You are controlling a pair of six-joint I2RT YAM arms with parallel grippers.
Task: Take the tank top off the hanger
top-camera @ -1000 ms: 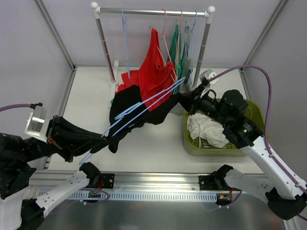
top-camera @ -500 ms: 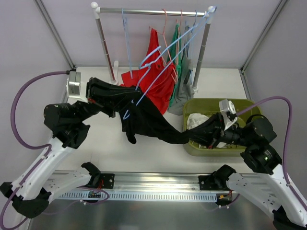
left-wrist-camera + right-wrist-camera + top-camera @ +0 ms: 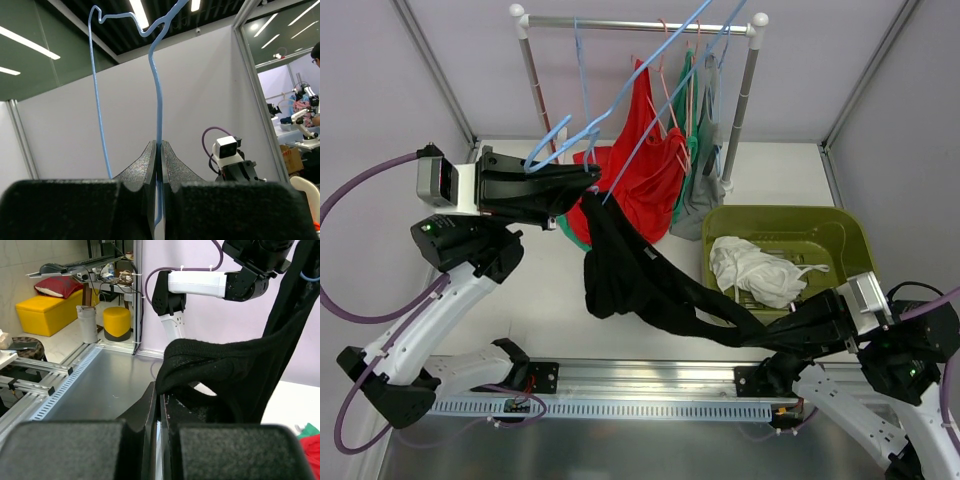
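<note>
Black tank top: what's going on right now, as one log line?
left gripper: shut on thin blue wire hanger | right gripper: shut on black tank top | off hanger: unclear

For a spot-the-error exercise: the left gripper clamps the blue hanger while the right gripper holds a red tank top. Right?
No: the tank top in the right gripper is black, as the right wrist view shows. The left gripper does clamp the blue hanger.

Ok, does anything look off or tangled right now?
Yes: the black tank top is stretched in a diagonal between the blue hanger, clamped in the left pincer and tilted up at the rack, and the right pincer near the front rail. Its upper end seems snagged at the hanger's lower tip.
</note>
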